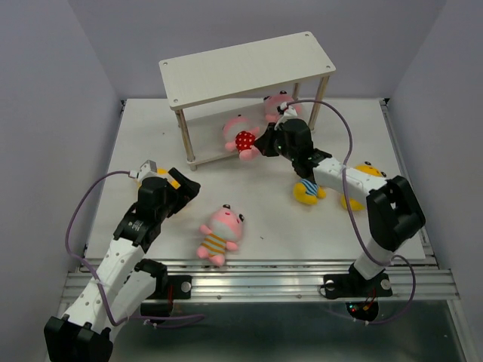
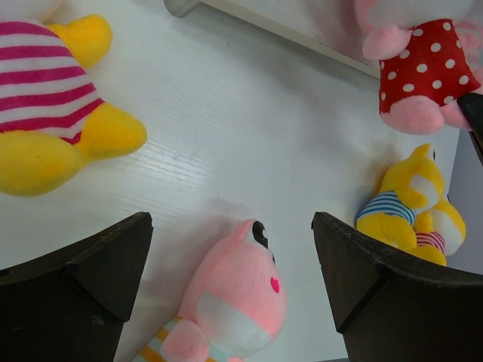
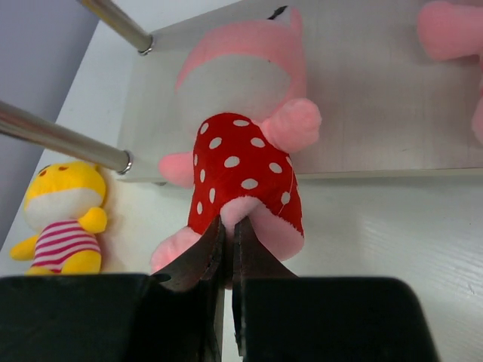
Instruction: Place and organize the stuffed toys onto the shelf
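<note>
Seemingly pinched, the pink doll (image 3: 245, 170) wears red polka-dots.

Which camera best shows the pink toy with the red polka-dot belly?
Right wrist: the polka-dot toy fills the frame, head on the lower shelf board, right gripper pinching its bottom. Top view shows it small beside the arm; left wrist catches only its lower half.
</note>
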You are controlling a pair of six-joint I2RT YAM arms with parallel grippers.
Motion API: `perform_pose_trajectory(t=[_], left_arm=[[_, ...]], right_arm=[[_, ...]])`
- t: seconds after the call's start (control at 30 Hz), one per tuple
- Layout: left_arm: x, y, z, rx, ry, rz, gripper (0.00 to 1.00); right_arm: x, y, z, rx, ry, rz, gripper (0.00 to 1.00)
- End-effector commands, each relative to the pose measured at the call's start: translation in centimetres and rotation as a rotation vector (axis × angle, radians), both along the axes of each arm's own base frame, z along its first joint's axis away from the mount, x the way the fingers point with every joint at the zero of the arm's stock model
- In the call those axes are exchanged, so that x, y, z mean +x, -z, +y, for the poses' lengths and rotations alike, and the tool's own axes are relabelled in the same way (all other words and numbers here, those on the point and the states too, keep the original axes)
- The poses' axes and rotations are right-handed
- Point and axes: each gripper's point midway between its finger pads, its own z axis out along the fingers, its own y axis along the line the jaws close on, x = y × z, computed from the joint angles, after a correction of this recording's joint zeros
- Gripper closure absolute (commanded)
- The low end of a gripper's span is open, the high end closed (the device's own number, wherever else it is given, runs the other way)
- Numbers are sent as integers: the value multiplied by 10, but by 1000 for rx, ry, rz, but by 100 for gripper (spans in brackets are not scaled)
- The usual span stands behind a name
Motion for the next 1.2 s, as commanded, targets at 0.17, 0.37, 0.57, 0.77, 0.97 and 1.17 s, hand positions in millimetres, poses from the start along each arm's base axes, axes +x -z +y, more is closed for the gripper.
perform_pose_trajectory(t=[0.17, 0.37, 0.57, 0.77, 0.97, 1.17], left_arm=[[6, 1, 4, 26, -12, -13, 1], [9, -1, 4, 31, -11, -14, 1], [10, 0, 3, 32, -11, -11, 1], [11, -2, 3, 34, -9, -11, 1], [11, -1, 4, 39, -13, -10, 1], [10, -2, 5, 40, -14, -8, 1]], right_arm=[[57, -16, -7, 99, 106, -60, 99], [71, -3, -10, 126, 131, -43, 99], [80, 5, -9, 172, 155, -17, 99], [86, 7, -20, 194, 239, -20, 99], [88, 10, -22, 205, 258, -24, 99], [88, 12, -21, 219, 255, -19, 99]])
